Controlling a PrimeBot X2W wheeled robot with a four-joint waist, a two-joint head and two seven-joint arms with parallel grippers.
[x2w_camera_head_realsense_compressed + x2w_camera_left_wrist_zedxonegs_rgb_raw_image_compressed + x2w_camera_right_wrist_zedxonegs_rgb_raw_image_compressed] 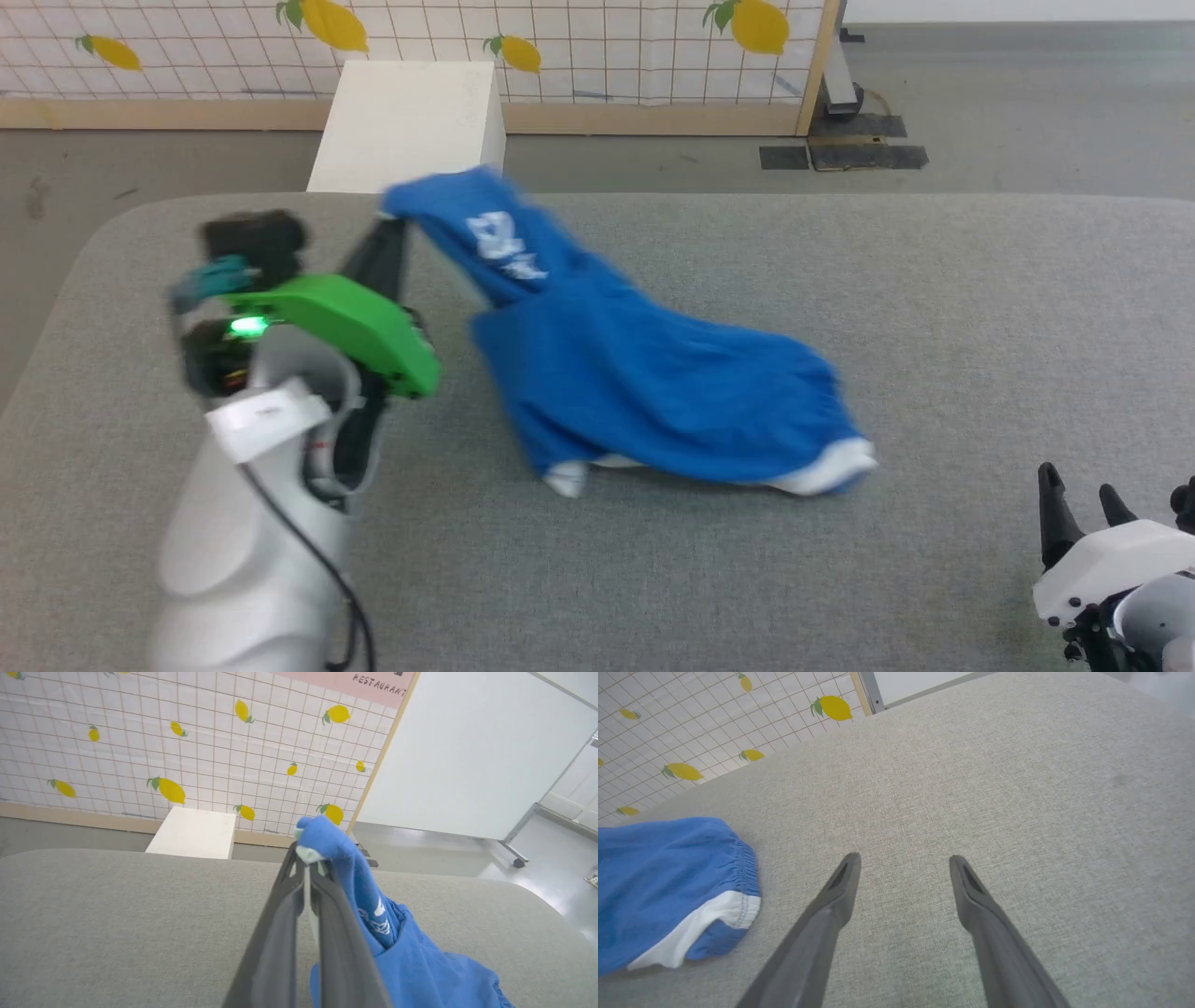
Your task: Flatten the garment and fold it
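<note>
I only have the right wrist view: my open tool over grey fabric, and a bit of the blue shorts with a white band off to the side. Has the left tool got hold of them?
Observer: Yes. The left tool is shut on one edge of the shorts and holds that end up above the table.
Operator: How does the rest lie?
Observer: It drapes down from the held end onto the table, bunched rather than flat. A white logo shows on the raised part.
</note>
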